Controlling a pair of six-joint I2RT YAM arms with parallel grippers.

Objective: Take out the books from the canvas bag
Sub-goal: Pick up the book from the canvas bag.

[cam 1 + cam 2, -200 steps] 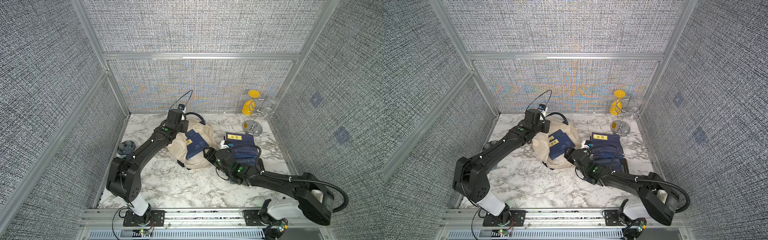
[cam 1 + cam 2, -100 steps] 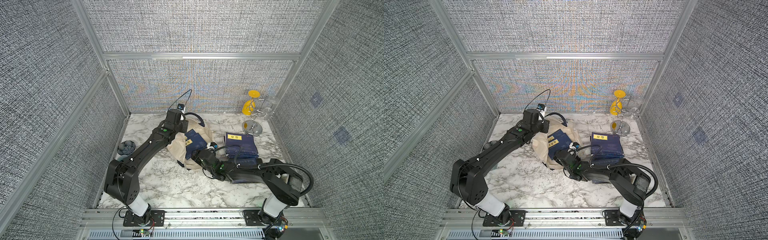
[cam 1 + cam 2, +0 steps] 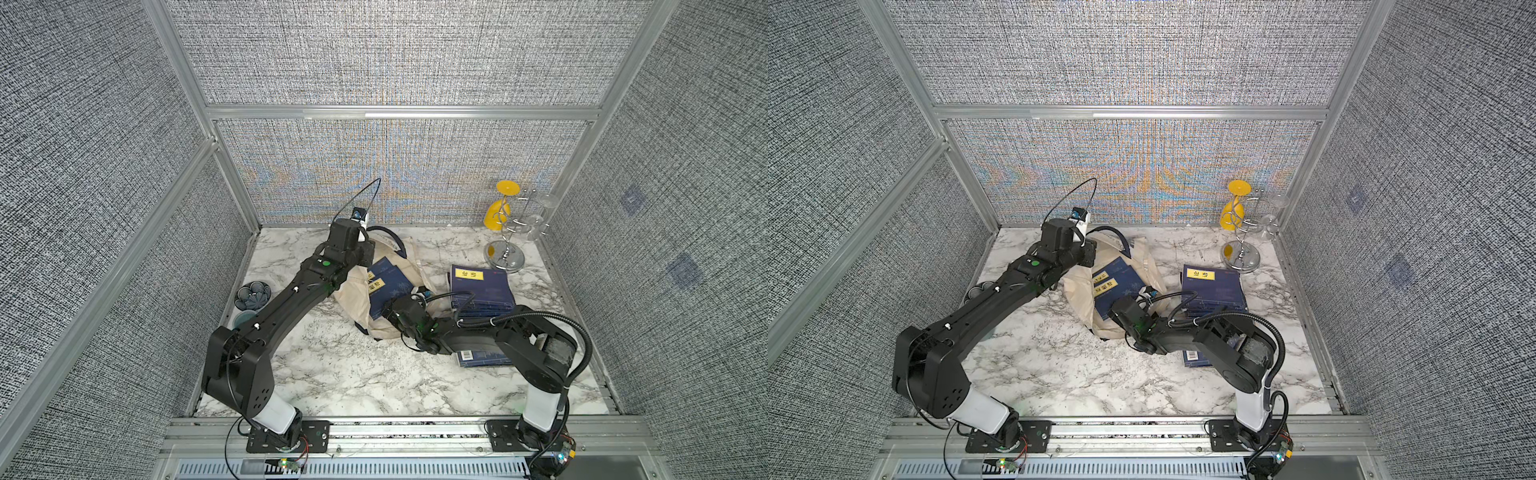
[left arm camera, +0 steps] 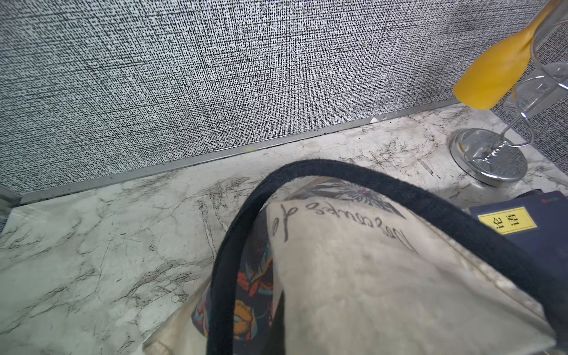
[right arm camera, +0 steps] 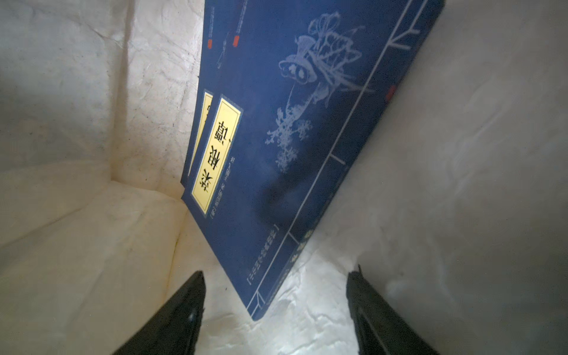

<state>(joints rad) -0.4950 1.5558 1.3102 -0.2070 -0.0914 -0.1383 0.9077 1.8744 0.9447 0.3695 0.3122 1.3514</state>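
Thin, probably slick books (image 5: 276, 138) lie inside the limp canvas bag (image 3: 352, 298), toward the counter (image 3: 332, 374) back edge. My right gripper (image 5: 278, 276), spread, frames their corner, where I'd grip. My left gripper (image 3: 363, 259), pressed together, seemingly pinches the bag rim.

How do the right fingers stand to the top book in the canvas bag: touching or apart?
Apart. The right wrist view shows the right gripper straddling a corner of the top book, canvas bag fabric showing between it and both fingers.

Cream canvas bag (image 3: 351, 297) lying open, two yellow-labelled navy books (image 3: 390, 286) inside, other books (image 3: 484, 286) stacked just beside it
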